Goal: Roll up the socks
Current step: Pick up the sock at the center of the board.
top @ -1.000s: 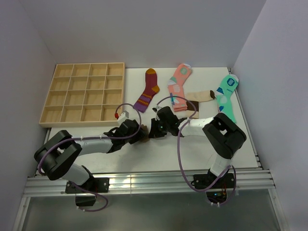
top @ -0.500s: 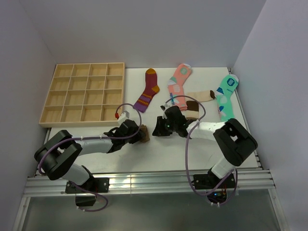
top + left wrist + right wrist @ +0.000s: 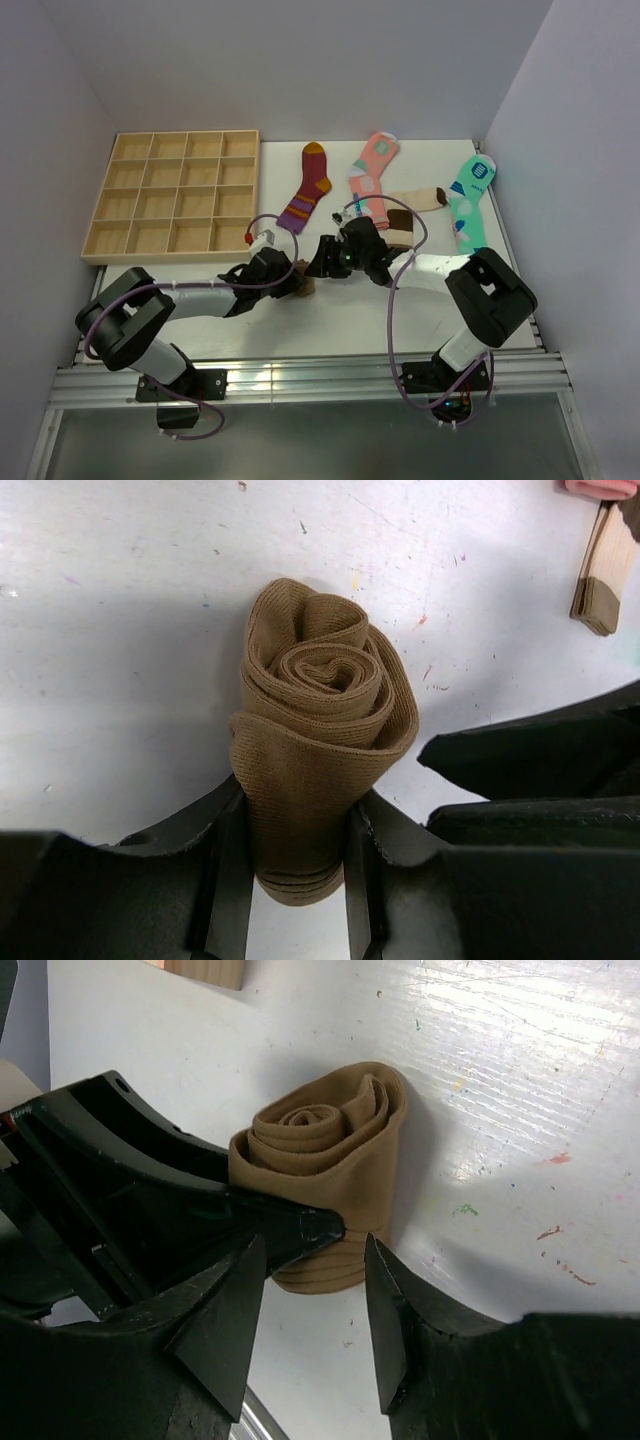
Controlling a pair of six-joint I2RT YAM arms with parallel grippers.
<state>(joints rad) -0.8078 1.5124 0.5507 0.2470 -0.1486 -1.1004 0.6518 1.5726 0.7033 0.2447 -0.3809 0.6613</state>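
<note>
Left hand (image 3: pixel 293 820) clamped on rolled brown sock (image 3: pixel 320 710); right hand (image 3: pixel 312 1290) spread apart beside it; rolling looks finished, beige sock (image 3: pixel 425 199) likely next

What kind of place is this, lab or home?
Probably a lab test cell, not a home: plain white walls box in a paint-flecked white table, with an aluminium rail at its near edge.

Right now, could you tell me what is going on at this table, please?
The left gripper is shut on a brown sock that is rolled into a tight spiral. The right gripper hovers beside the roll with its jaws open. The beige sock lies flat and unrolled farther back, beside the pink sock.
</note>
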